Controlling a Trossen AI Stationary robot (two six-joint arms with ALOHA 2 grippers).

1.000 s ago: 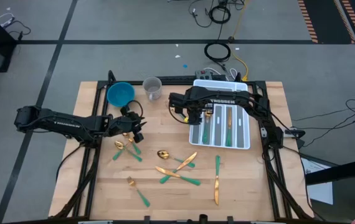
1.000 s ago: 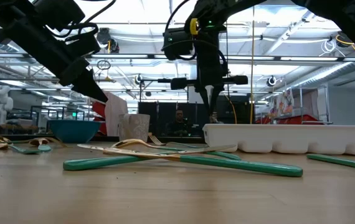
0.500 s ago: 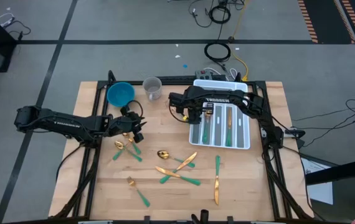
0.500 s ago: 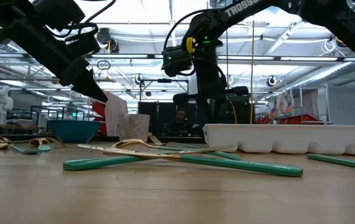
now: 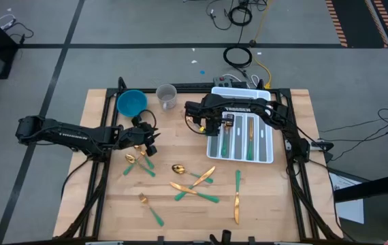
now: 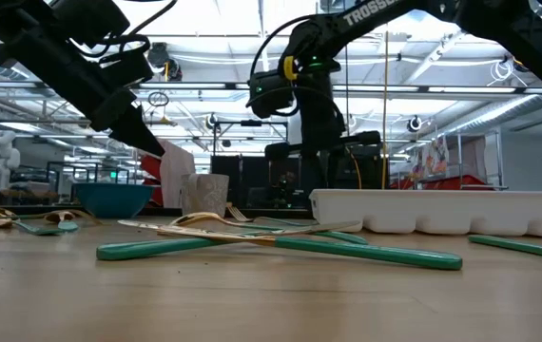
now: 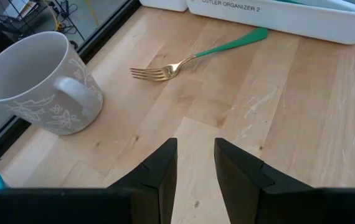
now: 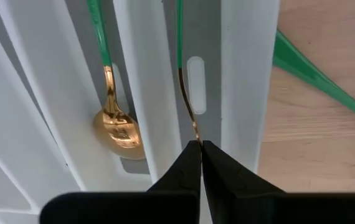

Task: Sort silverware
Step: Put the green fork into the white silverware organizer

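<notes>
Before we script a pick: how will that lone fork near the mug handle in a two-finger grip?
The fork lies flat on the wood, so the fingers will likely struggle to get under it. Its slim green handle and shiny gold head look smooth, probably slippery, and it may pivot if pinched off-centre. It looks stiff and light; a nudge should slide it, not roll it, perhaps toward the mug.

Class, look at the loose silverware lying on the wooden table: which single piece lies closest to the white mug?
The green-handled fork between the white mug and the organizer tray, tines toward the mug. The other loose pieces lie farther down the table.
</notes>
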